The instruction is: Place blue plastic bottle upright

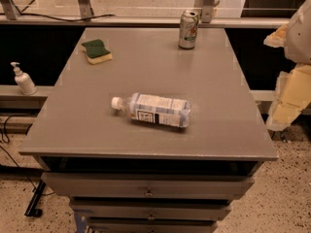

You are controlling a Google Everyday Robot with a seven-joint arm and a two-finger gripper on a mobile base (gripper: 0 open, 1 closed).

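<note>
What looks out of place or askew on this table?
The blue plastic bottle lies on its side in the middle of the table, cap pointing left, while the soda can at the far edge stands upright. No spill shows. The end effector is off the table's right edge, away from the bottle.

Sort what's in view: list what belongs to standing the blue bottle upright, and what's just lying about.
Job: blue plastic bottle, lying on its side on the table; gripper, at the right edge, off the table.
Lying about: soda can, upright at the far edge; sponge, far left; pump bottle, on the ledge left of the table.
</note>
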